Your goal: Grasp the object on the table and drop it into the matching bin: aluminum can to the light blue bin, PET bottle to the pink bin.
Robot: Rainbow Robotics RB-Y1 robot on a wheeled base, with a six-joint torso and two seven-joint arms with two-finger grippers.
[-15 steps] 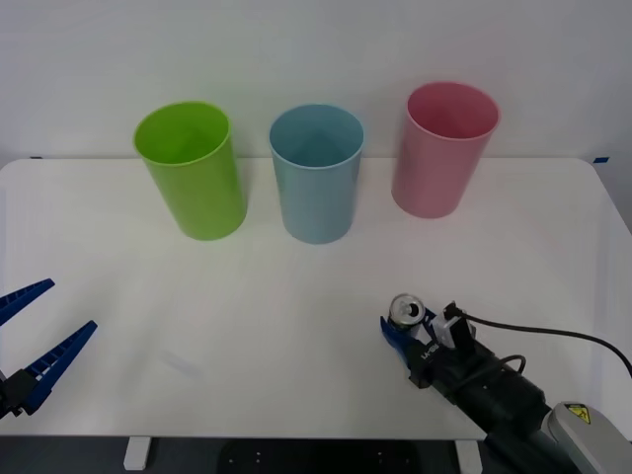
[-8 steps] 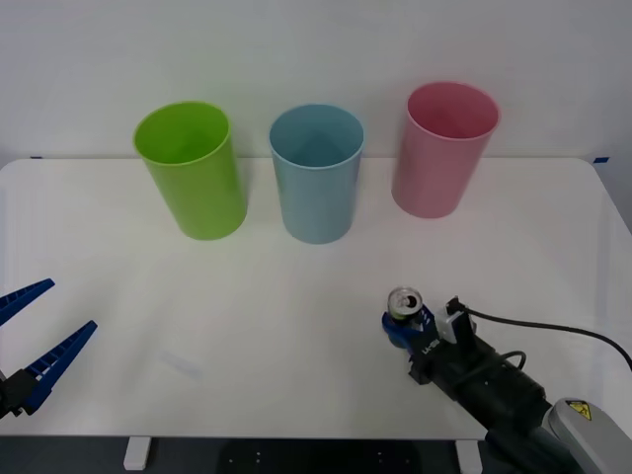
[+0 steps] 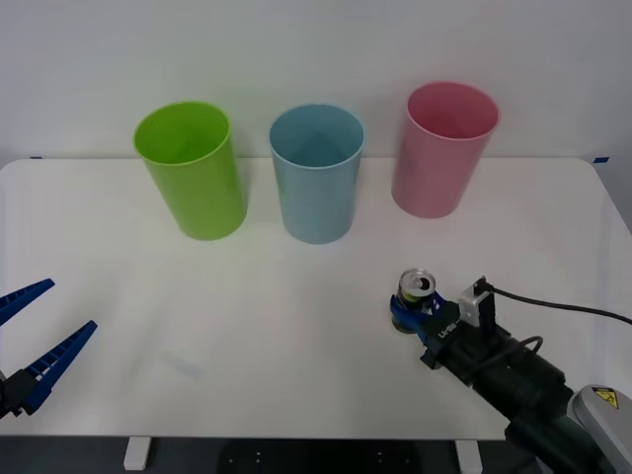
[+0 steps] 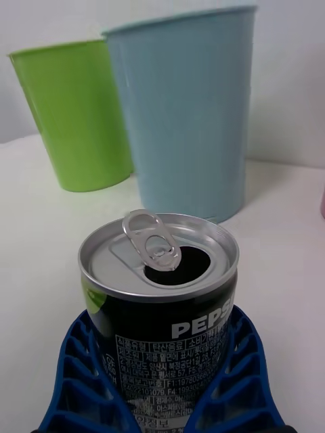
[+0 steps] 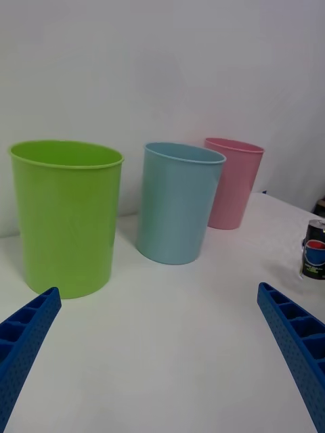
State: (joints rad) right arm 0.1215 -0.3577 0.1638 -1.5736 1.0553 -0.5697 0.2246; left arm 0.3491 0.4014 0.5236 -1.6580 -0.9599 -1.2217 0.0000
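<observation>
Right gripper (image 3: 410,314) has its blue ribbed fingers (image 4: 238,379) clamped around the small dark aluminium drink can (image 3: 416,292), upright, pull-tab showing, at the near right of the white bench (image 3: 296,326). Beyond it stand the tall pale blue plastic bin (image 3: 317,174), the pink plastic bin (image 3: 444,148) and a lime green bin (image 3: 192,170). Left gripper (image 3: 35,331) waits wide open, empty, at the near left edge.

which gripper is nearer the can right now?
Right. The right gripper has its blue fingers closed around the aluminum can at the table's front right. The left gripper hangs open at the front left edge, far across from it.
</observation>
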